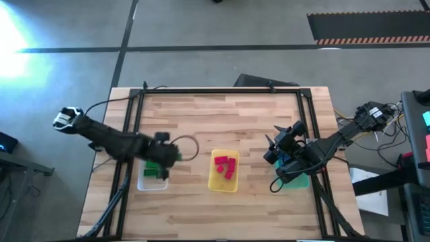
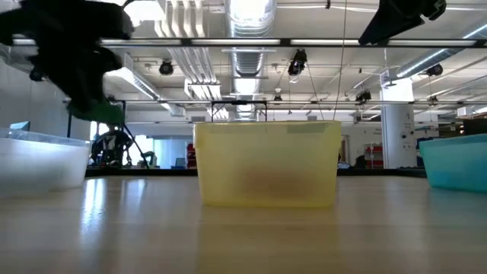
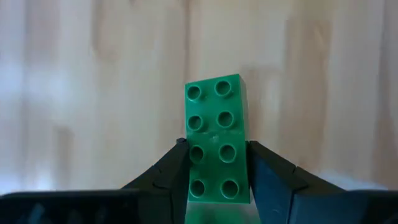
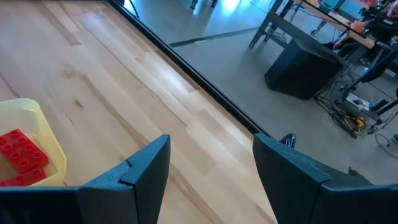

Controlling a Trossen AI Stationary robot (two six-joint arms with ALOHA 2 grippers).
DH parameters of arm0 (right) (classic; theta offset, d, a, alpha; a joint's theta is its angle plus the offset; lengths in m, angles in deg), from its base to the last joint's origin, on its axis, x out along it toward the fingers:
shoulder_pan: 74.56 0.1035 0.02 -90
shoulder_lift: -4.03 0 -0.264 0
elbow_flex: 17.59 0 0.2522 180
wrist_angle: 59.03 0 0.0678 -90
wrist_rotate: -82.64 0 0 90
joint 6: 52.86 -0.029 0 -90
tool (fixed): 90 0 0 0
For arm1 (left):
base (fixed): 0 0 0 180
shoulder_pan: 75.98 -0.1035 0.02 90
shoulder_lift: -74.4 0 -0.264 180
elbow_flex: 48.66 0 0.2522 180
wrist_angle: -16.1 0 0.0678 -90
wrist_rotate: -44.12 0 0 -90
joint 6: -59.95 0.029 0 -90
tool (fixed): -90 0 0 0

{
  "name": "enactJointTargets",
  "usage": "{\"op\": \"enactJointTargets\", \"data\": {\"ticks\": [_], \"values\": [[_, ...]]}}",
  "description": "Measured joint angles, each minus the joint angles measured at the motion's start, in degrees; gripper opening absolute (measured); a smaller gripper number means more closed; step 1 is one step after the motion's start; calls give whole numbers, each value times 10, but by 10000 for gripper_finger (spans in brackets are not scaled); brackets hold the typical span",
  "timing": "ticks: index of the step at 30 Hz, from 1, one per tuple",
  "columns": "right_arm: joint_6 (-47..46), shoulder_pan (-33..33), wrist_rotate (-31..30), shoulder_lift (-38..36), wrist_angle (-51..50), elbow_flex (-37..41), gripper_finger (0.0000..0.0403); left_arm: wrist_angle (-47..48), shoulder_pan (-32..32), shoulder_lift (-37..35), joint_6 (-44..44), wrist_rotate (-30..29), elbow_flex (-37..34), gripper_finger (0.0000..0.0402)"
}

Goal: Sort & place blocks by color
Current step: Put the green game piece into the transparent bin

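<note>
My left gripper (image 3: 217, 168) is shut on a green two-by-four brick (image 3: 216, 134) and hovers above bare table just beyond the clear tray (image 1: 152, 180), which holds other green bricks (image 1: 152, 168). In the low view the brick (image 2: 97, 111) shows under the dark left arm, higher than the clear tray (image 2: 42, 160). The yellow tray (image 1: 224, 173) in the middle holds several red bricks (image 1: 226, 165). My right gripper (image 4: 208, 165) is open and hangs over the teal tray (image 1: 294, 179); the blue bricks are hidden under that arm. My left gripper pinches the green brick between its two fingers, one on each long side, near the brick's gripper-side end (image 3: 214, 180). The fingers (image 3: 171, 171) run along the brick's length. The brick is lifted clear above the table, its studded face toward the wrist camera.
Three trays stand in a row near the table's near edge: clear on the left, yellow (image 2: 266, 161) in the middle, teal (image 2: 456, 160) on the right. A black frame (image 1: 222, 91) runs around the table top. The far half of the wooden table (image 1: 222, 121) is bare.
</note>
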Motion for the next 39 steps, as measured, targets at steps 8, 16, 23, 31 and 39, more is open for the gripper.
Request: {"op": "enactJointTargets", "data": {"ticks": [8, 16, 23, 31, 39], "values": [[7, 0, 0, 0, 0, 1, 219, 112, 100, 1, -280, 51, 0, 126], [18, 0, 0, 0, 0, 1, 219, 119, 131, -1, -392, 156, 30, 128], [22, 0, 0, 0, 0, 1, 219, 184, 130, 1, -573, 199, 32, 129], [26, 0, 0, 0, 0, 1, 219, 197, 101, 18, -679, 195, 26, 129], [38, 0, 0, 0, 0, 1, 219, 197, 56, 63, -677, 179, 24, 130]]}}
